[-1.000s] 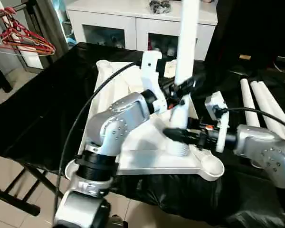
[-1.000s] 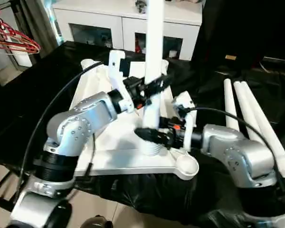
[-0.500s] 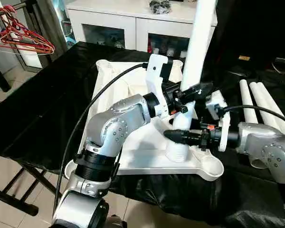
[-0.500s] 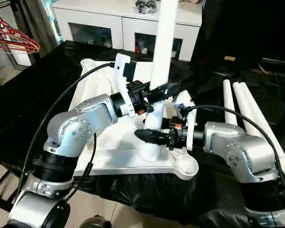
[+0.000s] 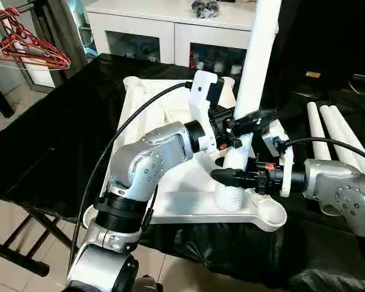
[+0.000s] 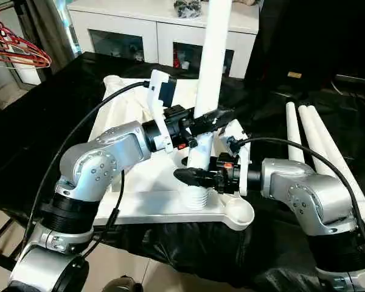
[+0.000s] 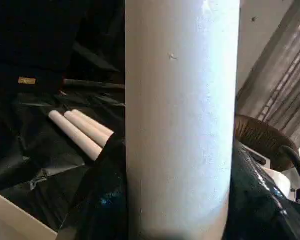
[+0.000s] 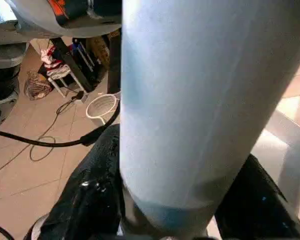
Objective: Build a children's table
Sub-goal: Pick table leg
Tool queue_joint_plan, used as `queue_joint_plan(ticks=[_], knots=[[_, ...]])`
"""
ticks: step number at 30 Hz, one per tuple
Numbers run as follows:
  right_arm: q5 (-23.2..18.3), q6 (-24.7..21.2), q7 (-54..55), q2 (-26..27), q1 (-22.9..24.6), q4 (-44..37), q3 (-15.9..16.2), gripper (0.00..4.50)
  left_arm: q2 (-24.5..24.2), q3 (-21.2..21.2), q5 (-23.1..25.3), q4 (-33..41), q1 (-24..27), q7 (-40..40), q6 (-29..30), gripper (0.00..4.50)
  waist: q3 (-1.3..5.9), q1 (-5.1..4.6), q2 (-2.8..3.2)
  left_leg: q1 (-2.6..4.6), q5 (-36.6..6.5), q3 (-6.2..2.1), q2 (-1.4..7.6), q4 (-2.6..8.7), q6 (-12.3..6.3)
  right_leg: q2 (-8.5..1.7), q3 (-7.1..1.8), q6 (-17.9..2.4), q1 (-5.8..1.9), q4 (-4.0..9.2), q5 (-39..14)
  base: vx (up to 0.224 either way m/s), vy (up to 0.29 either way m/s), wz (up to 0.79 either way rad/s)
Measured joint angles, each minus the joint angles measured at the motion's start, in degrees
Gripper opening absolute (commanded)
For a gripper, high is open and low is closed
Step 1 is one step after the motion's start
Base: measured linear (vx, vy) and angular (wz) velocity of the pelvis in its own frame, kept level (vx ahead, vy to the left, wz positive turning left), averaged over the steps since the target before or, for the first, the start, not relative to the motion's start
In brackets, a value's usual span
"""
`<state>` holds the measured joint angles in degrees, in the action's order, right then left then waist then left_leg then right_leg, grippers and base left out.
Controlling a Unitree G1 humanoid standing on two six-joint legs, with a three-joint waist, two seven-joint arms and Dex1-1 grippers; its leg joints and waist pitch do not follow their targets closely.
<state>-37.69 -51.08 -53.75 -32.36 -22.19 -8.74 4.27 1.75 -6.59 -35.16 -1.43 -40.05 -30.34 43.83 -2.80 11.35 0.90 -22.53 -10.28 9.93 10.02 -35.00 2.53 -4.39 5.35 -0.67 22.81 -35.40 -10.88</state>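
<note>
The black-draped table [image 5: 55,140] carries the large white plastic rectangular tabletop [image 5: 170,188], lying underside up, and if I lean on it through the leg it could slide on that slick cover. The long white tapered round leg [image 5: 255,67] is near-upright above it, its ribbed threaded foot held in the air above the top near the front right rounded corner socket [image 5: 269,211], not in it; it tilts slightly, so it could topple or go in crooked and jam the thread. My left pincer [image 5: 248,119] pinches the leg higher up, and my right pincer [image 5: 226,176] clasps it just above the ribs; uneven squeezing there could twist it off line. Three spare white round legs [image 5: 331,137] lie to my right, near enough for my right elbow to nudge.
</note>
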Motion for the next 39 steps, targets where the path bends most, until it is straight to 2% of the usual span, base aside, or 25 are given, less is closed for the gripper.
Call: queue_joint_plan(ticks=[1,2,4,9,11,16,21,22,25,27,32,34,37,39], knots=[[0.0,0.0,0.0,0.0,0.1,0.0,0.0,1.92,-0.1,-0.1,0.1,0.0,0.0,-0.1,0.0,1.84,0.01,-0.01,0.02,0.0,0.0,0.0,0.0,0.0,0.0,0.0,0.0,0.0,0.0,0.0,0.0,0.0,0.0,0.0],[0.0,0.0,0.0,0.0,0.2,0.0,0.0,1.92,-0.1,-0.3,0.1,0.0,0.0,-0.1,0.0,2.19,0.01,-0.01,0.02,0.0,0.0,0.0,0.0,-0.01,0.0,0.0,0.0,0.0,0.0,0.0,0.0,0.0,0.0,0.0],[0.0,0.1,0.1,0.0,0.4,0.0,0.0,1.91,-0.1,-0.4,0.5,0.0,0.0,0.0,0.0,2.54,0.07,-0.01,0.13,0.0,0.0,0.0,0.0,-0.02,0.0,0.0,0.0,0.0,0.0,0.0,0.0,0.0,0.0,0.0],[0.5,0.3,1.7,1.9,2.1,-0.1,0.7,1.91,-0.1,1.2,0.2,0.0,-0.2,-0.3,-1.7,2.97,0.17,-0.02,0.49,0.0,0.0,-0.01,0.01,-0.03,0.0,0.0,0.02,0.0,-0.01,0.0,0.0,0.0,0.0,0.0],[0.8,0.9,2.9,2.7,2.1,-0.1,0.6,1.91,0.0,2.5,-0.1,0.0,-0.5,-0.2,-2.7,3.0,0.24,-0.1,0.81,0.01,0.0,-0.01,0.01,-0.06,0.01,0.0,0.01,0.0,-0.02,0.01,0.1,0.0,0.0,0.0],[1.3,2.9,7.3,6.1,2.1,-0.3,-1.6,1.91,-0.5,6.7,-2.7,1.8,-0.9,-1.0,-4.9,3.01,0.31,-0.09,0.99,0.04,0.0,-0.03,0.03,-0.04,0.01,0.0,0.05,0.0,-0.02,-0.03,0.1,0.0,0.0,0.0],[2.8,5.2,12.2,8.0,2.1,-0.6,-3.0,1.91,-2.6,6.2,-1.3,4.3,0.6,-1.1,-6.4,3.01,0.39,-0.01,1.12,0.04,0.0,-0.03,0.02,-0.04,0.02,0.0,0.05,0.0,-0.05,0.01,0.1,0.0,0.0,0.0],[3.4,5.7,13.8,9.1,2.1,-0.7,-3.6,1.91,-4.8,4.9,0.1,5.4,1.9,-1.4,-6.6,3.01,0.49,-0.07,1.37,0.05,0.0,-0.05,0.03,-0.04,0.02,0.0,0.05,0.0,-0.05,0.01,0.1,0.0,0.0,0.0],[5.0,6.7,18.4,9.4,2.3,-1.9,-6.2,1.91,-8.9,2.8,6.0,5.8,6.9,-0.1,-8.1,3.01,0.54,-0.31,2.77,0.0,0.0,-0.03,-0.02,-0.03,0.02,0.0,0.0,0.2,-0.05,0.18,0.1,0.0,0.0,0.0],[6.6,6.8,20.8,9.4,2.8,-2.6,-6.5,1.91,-9.7,3.2,7.3,6.3,8.8,0.8,-8.8,3.01,0.58,-0.3,2.9,0.01,0.0,-0.04,-0.01,0.03,0.03,0.01,0.03,0.2,-0.01,0.13,0.1,0.0,0.0,0.0],[13.4,10.7,29.8,10.8,7.7,-6.1,-7.0,1.91,-11.6,4.4,14.1,10.6,15.2,7.8,-14.0,3.01,0.55,-0.34,2.44,0.02,0.0,-0.03,0.0,0.19,0.07,0.02,0.04,0.4,0.03,0.18,-0.1,0.0,0.0,0.0],[16.0,14.5,32.6,12.6,10.0,-6.9,-7.9,1.91,-11.9,4.5,17.5,11.8,18.5,11.8,-14.4,3.01,0.4,-0.46,1.75,0.03,0.0,0.01,-0.01,0.23,0.07,0.01,0.0,0.5,0.09,0.14,-0.1,0.0,0.0,0.0],[16.5,17.9,34.4,14.9,12.4,-9.5,-8.4,1.91,-12.3,4.0,21.7,12.6,22.4,14.6,-17.2,3.01,0.42,-0.49,0.65,0.02,0.0,0.01,0.0,0.37,0.08,0.02,0.01,0.5,0.14,0.21,-0.1,0.0,0.0,0.0],[17.9,18.1,38.0,17.5,17.7,-16.3,-8.0,1.91,-12.9,2.4,26.0,16.4,28.9,17.0,-20.0,3.01,0.6,-0.7,0.57,0.18,0.0,0.02,-0.04,0.44,0.07,0.02,-0.05,0.6,-0.13,0.48,-0.2,0.0,0.0,0.0]])
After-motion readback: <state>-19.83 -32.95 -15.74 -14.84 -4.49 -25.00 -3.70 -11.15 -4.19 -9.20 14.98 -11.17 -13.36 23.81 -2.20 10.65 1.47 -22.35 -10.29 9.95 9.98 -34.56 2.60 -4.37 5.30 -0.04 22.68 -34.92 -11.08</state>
